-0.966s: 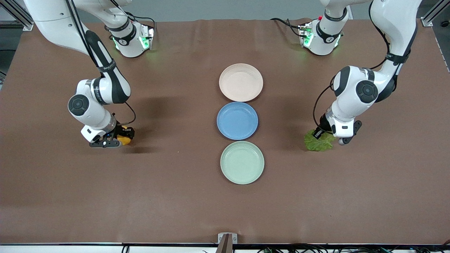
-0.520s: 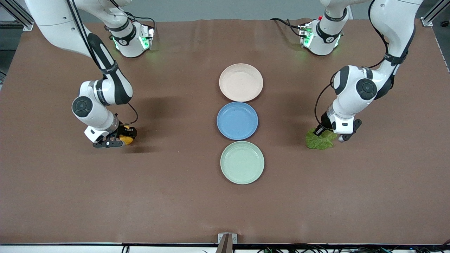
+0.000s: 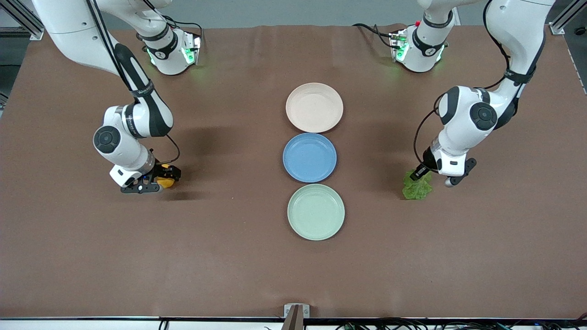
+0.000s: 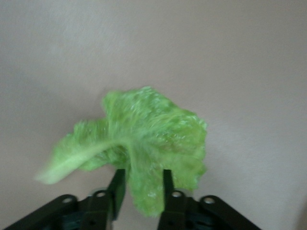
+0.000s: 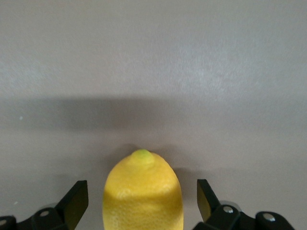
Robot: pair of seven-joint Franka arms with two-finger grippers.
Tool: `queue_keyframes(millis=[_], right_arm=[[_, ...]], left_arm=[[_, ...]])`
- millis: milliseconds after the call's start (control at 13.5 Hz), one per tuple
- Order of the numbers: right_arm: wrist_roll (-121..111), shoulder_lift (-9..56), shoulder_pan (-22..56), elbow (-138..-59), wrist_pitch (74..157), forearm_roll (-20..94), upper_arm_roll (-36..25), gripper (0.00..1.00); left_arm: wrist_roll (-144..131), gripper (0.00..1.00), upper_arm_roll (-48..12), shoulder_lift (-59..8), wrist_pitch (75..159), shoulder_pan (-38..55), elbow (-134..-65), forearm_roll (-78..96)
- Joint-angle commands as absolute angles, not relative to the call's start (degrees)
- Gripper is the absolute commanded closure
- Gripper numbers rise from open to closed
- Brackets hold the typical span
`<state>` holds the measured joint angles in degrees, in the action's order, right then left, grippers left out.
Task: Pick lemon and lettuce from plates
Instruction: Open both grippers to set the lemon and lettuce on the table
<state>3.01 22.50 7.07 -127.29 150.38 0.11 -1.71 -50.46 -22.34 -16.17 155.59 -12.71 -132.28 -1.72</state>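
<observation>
The lemon (image 3: 165, 182) lies on the brown table toward the right arm's end, between the spread fingers of my right gripper (image 3: 156, 182), with a gap on each side in the right wrist view (image 5: 143, 194). My left gripper (image 3: 425, 175) is opening to let go of the lettuce (image 3: 416, 188) toward the left arm's end; the leaf hangs bunched from the fingers just over the table. In the left wrist view the lettuce (image 4: 144, 134) fills the narrow gap of the left gripper (image 4: 141, 181). The beige-pink plate (image 3: 314, 107) and the mint green plate (image 3: 316, 211) are both bare.
A blue plate (image 3: 309, 157) sits between the two task plates in a row down the table's middle. The arm bases stand along the table edge farthest from the front camera.
My left gripper has shifted toward the left arm's end with the lettuce, which now looks narrower and bunched. My right gripper has shifted slightly and still straddles the lemon.
</observation>
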Motion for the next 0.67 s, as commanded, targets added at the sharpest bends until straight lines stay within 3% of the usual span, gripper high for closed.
queue_keyframes(millis=[0, 371, 594], right_arm=[[1.8, 19.5, 6.2, -122.7, 141.0, 1.0, -0.9, 0.00], [0.6, 17.6, 4.9, -104.4, 112.6, 0.9, -1.4, 0.00], [-0.1, 17.8, 2.6, -93.0, 98.2, 0.1, -1.4, 0.00]], left_arm=[[-49.7, 0.00, -22.9, -12.3, 149.6, -13.4, -129.7, -3.0], [-29.6, 0.00, -23.0, -8.6, 124.4, -16.0, -118.0, -2.5], [-17.5, 0.00, -23.2, -6.1, 114.8, -19.8, -113.6, -1.6]])
